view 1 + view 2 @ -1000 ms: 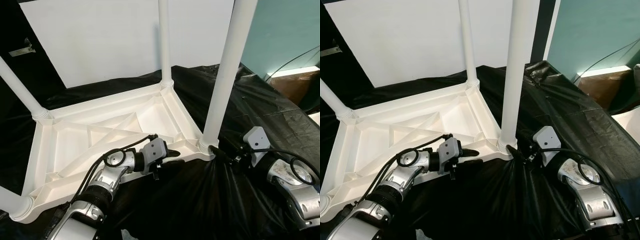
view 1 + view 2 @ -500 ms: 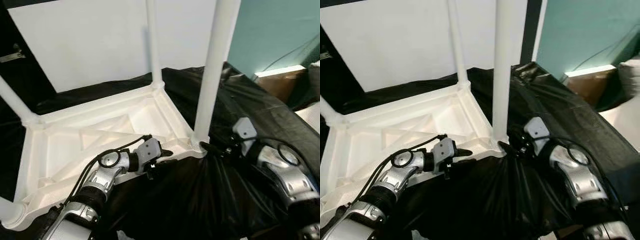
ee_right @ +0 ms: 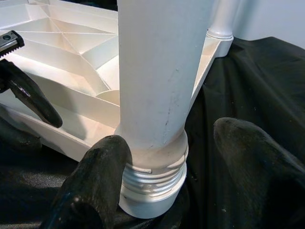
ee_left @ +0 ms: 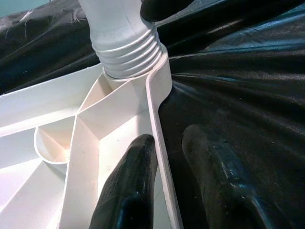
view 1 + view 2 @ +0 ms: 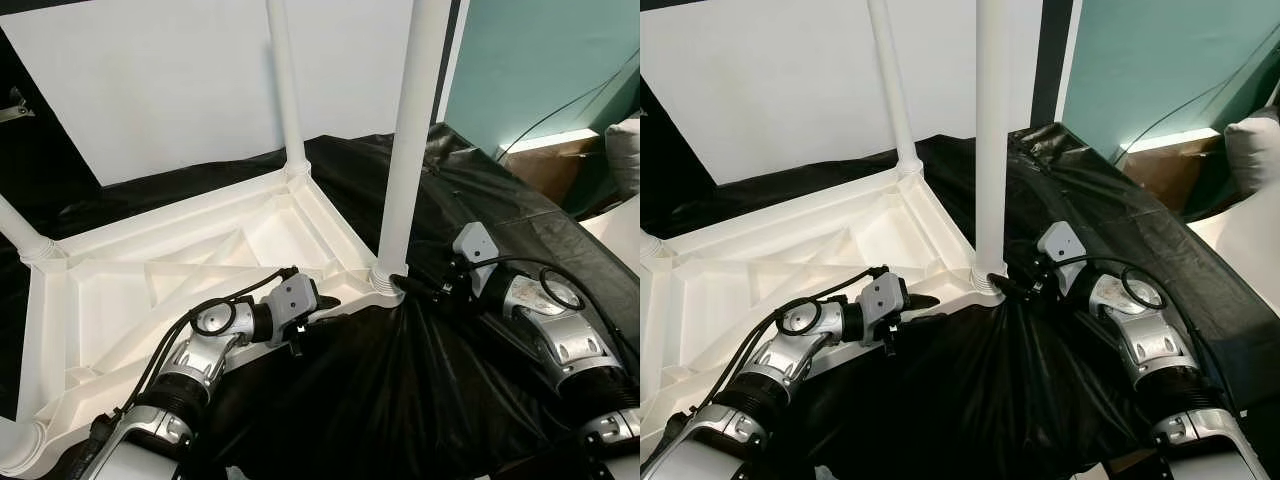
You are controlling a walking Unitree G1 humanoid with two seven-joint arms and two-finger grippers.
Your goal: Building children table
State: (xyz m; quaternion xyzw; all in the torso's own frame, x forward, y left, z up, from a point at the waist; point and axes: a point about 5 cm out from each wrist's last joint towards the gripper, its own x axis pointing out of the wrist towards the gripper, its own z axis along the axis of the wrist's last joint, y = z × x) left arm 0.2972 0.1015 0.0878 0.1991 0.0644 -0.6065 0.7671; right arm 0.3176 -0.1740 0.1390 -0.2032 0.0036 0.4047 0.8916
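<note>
Left wrist view, nearest item: left claw (image 4: 164,179), its two black fingers set astride the thin rim of the upturned tabletop (image 5: 180,280), one finger inside the rim, one outside on the black cover (image 5: 420,400). The rim is not pinched, with a gap left to the outer finger. From this claw, the near leg (image 5: 405,150) is found just ahead, at the corner socket.

Right claw (image 3: 176,167): fingers spread, standing either side of the near leg's threaded collar (image 3: 152,179), one finger touching or almost touching it, the other apart. Nothing is gripped yet.

Task item: child's table, inverted on the covered surface, ribbed underside up. The near leg stands upright in its corner; beyond it a far leg (image 5: 283,90) is seated, and two more legs are seen at the corners away from the near leg. A white board (image 5: 180,90) stands behind.

Step judged in hand: seating or tightening the near leg. It would be done best with the tabletop rim held down hard by the left claw, the right fingers closed squarely on the collar, low on the leg, and the leg kept vertical while turned, so threads are not crossed.

View differences: scuffing on the collar is shown by the wrist views alone. Leg count and overall layout are given by the eye views.
</note>
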